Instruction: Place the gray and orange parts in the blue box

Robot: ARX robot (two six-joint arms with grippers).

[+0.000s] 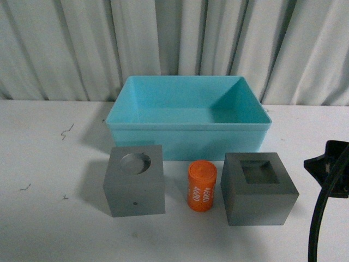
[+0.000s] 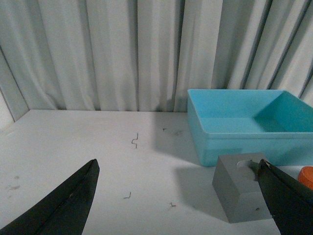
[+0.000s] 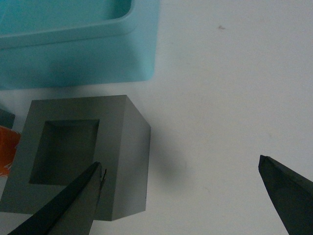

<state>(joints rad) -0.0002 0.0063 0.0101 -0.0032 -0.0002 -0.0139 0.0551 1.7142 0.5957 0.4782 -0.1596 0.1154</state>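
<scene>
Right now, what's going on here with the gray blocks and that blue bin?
Nothing is being held yet. The blue box looks empty. The round-recess gray cube, the orange cylinder and the rectangular-recess gray cube stand in a row on the table in front of it. The right hand is open close beside the rectangular-recess gray cube. The left hand is open, with the round-recess gray cube in its view.

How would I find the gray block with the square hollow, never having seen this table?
Find the turquoise box on the white table. Of three parts lined up before it, take the rightmost gray cube, beside the orange cylinder. Its top recess is rectangular; the other gray cube has a round one.
</scene>
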